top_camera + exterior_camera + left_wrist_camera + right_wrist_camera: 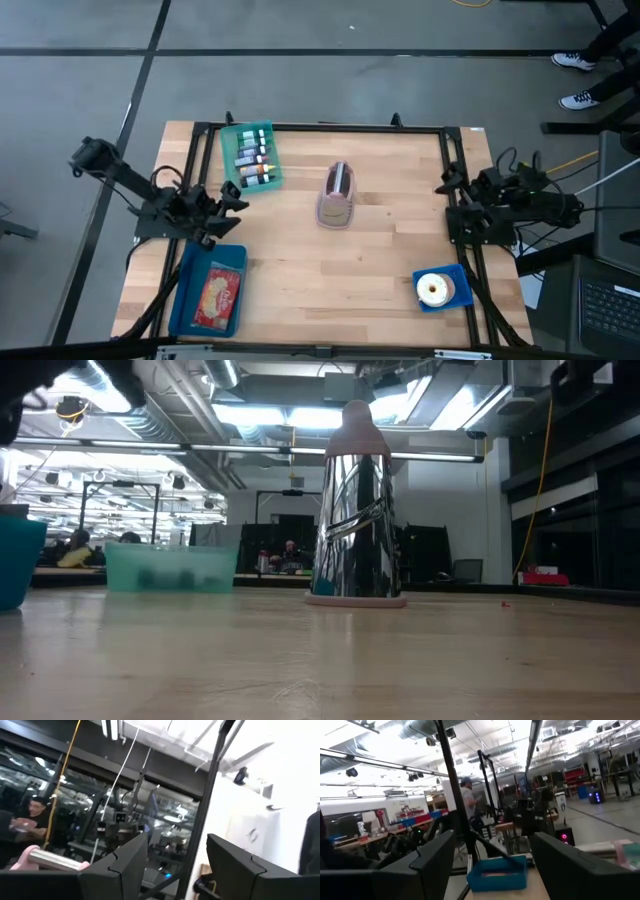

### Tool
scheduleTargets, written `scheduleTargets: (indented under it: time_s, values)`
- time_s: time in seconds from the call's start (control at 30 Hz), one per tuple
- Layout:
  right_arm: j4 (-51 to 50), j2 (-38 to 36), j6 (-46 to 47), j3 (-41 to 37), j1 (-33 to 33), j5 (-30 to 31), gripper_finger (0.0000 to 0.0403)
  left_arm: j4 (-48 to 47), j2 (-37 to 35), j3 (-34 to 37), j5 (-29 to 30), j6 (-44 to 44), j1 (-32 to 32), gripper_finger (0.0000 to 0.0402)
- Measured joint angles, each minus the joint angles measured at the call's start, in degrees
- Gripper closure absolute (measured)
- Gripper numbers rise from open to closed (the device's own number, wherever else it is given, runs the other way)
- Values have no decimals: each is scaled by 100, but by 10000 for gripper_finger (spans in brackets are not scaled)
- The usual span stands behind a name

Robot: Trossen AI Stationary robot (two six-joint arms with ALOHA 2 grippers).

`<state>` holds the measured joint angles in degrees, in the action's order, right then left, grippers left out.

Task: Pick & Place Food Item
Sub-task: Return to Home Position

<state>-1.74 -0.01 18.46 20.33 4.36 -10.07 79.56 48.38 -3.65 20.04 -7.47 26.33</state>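
Resting in the green bin (231, 150) near the table's (380, 250) far left corner, the food colouring bottles (256, 160) look small, light, rigid and smooth, so they are probably best pinched across the body. The left gripper (233, 200) at the left edge and the right gripper (447, 186) at the right edge both have their fingers spread and empty.

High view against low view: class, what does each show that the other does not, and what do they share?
Only the high view: the left hand and right hand in full at opposite sides, a red packet and a white roll. Only the low view: ceiling lights and distant people. Both: the green bin and the silver container.
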Motion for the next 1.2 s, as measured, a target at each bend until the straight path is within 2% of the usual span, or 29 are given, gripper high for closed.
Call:
scheduleTargets:
  time_s: [0.07,0.23,0.47,0.57,0.7,0.8,0.97,1.07,1.2]
  values:
    - [-1,0,-34,-1,0,-8,142,443,-5,325,8,-14,63,203]
    - [-234,0,-84,-1,0,-131,142,-222,-237,318,51,-19,171,203]
    - [-1539,0,-539,-8,0,-131,142,-1786,-465,318,87,34,290,203]
    - [-1549,0,-581,-175,0,-103,142,-2576,-489,318,-72,107,368,203]
    - [-1541,0,-525,-496,0,83,142,-3564,-476,318,-70,-464,446,203]
    - [-1552,0,71,-890,0,133,142,-4073,-476,318,-95,-1024,446,203]
    - [-1556,2,642,-1395,-2,-564,142,-4749,-476,316,-308,-1244,444,203]
    - [-1541,13,346,-1407,0,-822,142,-5160,-474,318,-583,-1210,443,203]
    - [-1584,15,51,-1400,-2,-840,142,-5787,-476,318,-1051,-1599,443,203]
